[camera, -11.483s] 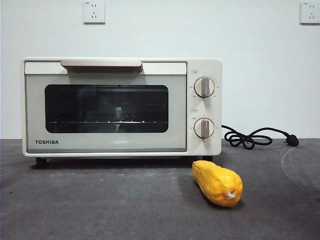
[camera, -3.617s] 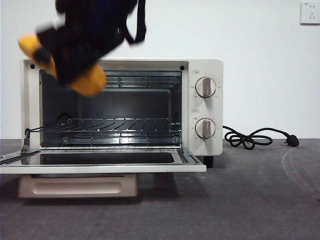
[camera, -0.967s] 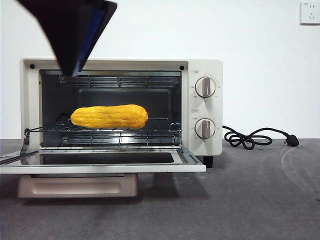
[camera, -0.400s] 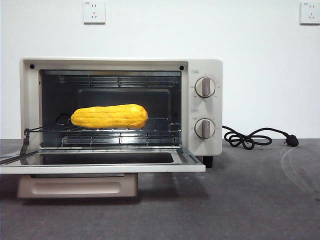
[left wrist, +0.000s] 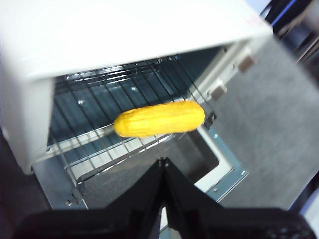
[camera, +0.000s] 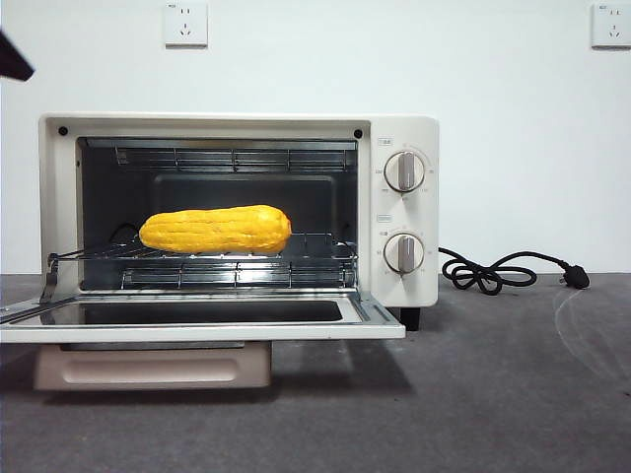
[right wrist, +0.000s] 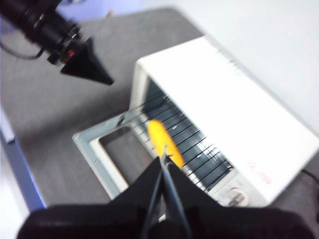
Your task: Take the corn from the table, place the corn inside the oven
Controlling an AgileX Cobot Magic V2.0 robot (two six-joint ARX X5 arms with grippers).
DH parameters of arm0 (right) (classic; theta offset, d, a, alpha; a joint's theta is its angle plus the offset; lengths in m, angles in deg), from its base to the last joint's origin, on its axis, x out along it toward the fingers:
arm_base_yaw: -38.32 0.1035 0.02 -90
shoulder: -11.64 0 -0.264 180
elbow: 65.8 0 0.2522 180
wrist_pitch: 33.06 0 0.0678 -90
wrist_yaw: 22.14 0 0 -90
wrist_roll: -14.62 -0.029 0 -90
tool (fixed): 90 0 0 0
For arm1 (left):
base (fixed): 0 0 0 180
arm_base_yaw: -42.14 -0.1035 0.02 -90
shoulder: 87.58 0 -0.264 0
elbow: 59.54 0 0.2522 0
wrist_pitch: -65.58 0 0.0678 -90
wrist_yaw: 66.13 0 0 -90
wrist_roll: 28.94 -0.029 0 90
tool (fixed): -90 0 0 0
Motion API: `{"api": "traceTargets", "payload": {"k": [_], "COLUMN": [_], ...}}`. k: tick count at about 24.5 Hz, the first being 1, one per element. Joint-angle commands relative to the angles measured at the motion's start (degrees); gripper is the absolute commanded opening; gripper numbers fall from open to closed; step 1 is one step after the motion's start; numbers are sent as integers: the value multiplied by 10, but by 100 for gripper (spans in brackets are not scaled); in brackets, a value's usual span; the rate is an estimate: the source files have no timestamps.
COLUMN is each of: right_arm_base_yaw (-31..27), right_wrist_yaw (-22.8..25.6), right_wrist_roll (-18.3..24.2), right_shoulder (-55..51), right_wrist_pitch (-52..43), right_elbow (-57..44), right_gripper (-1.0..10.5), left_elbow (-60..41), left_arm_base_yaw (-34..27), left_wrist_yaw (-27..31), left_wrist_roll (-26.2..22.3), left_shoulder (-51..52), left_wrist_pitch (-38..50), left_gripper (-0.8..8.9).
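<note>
Now you have the table (camera: 513,394) carrying the oven (camera: 404,128), its door (camera: 197,320) dropped flat. Inside, the corn (camera: 215,229) lies lengthwise on the wire rack (camera: 315,246), near its middle. Your left gripper (left wrist: 163,162) and right gripper (right wrist: 163,157) hang above, both pressed together and empty.

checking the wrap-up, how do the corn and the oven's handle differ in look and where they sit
The corn is glossy, bumpy yellow-orange; the handle is smooth matte beige. The corn lies on the wire rack inside the oven; the handle hangs below the dropped-open door, near the table. Both lie lengthwise across the view.
</note>
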Motion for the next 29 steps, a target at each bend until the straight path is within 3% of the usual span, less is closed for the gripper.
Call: {"api": "traceTargets", "payload": {"k": [1, 6, 16, 21, 26, 29], "right_arm_base_yaw": [0, -1, -84, -165, -284, -378], "right_wrist_yaw": [7, 41, -1, -101, -223, -377], "right_wrist_roll": [-7, 2, 44, 59, 59, 59], "right_shoulder": [-19, -52, -69, -57, -8, 53], "right_wrist_pitch": [-4, -2, -54, -111, -119, -98], "right_elbow": [-2, -3, -3, -3, -3, -3], "right_gripper": [-10, -10, -10, -10, -10, -10], "left_elbow": [-2, -3, -3, -3, -3, -3], "left_arm_base_yaw": [-34, -58, -61, -67, -68, -68], "left_wrist_yaw": [-25, -23, 57, 61, 63, 66], "left_wrist_roll": [18, 18, 12, 11, 10, -3], "left_shoulder": [-27, -53, -82, -92, -102, -118], "left_wrist_pitch": [9, 9, -3, -7, -10, -26], "left_gripper": [-8, -8, -8, -8, -8, -8]}}
